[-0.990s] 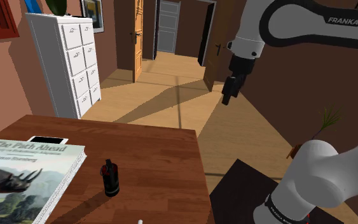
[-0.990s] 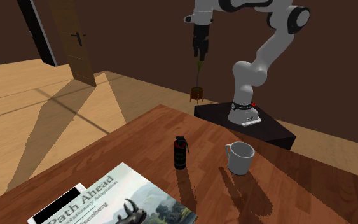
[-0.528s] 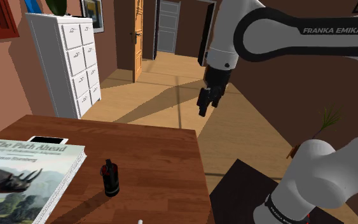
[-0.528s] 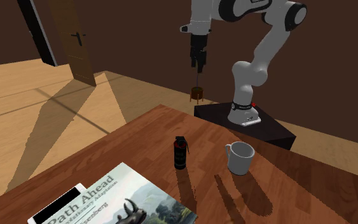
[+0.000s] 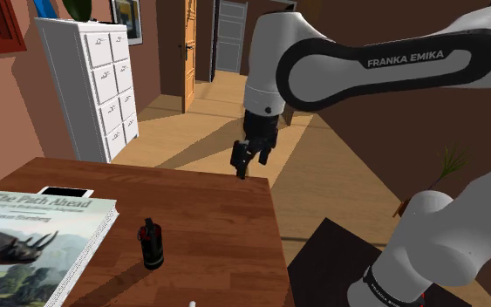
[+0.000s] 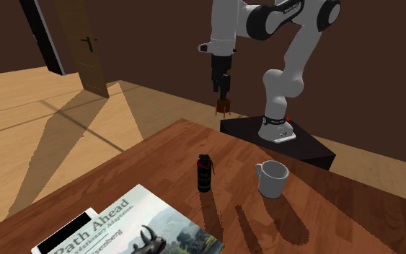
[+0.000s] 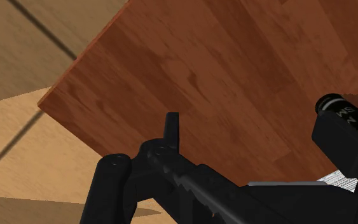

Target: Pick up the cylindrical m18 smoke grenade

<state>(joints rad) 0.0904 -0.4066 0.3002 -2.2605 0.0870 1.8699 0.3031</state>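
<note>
Gripper (image 5: 242,167): fingers stand apart with nothing between them; it hangs in the air, pointing down, by the far edge of the table (image 5: 217,209).
Grenade (image 5: 152,244): a dark cylinder standing upright on the table, well apart from the gripper. In the wrist view it (image 7: 348,116) shows white lettering beside one finger, untouched.
Mug (image 6: 272,179): white, upright, mouth up, handle towards the second exterior view's left. It stands near the grenade on that view's right. Its inside looks plain white.
Book (image 5: 25,240): lies flat near the grenade, titled "The Path Ahead", with a rhinoceros on the cover.
Flat slab (image 5: 64,192): black with a white rim, just beside the book.
Pot (image 6: 223,107): small, brown, on the floor beside the black stand (image 6: 306,148).
Drawers (image 5: 95,83): a white chest against the wall, all shut.
</note>
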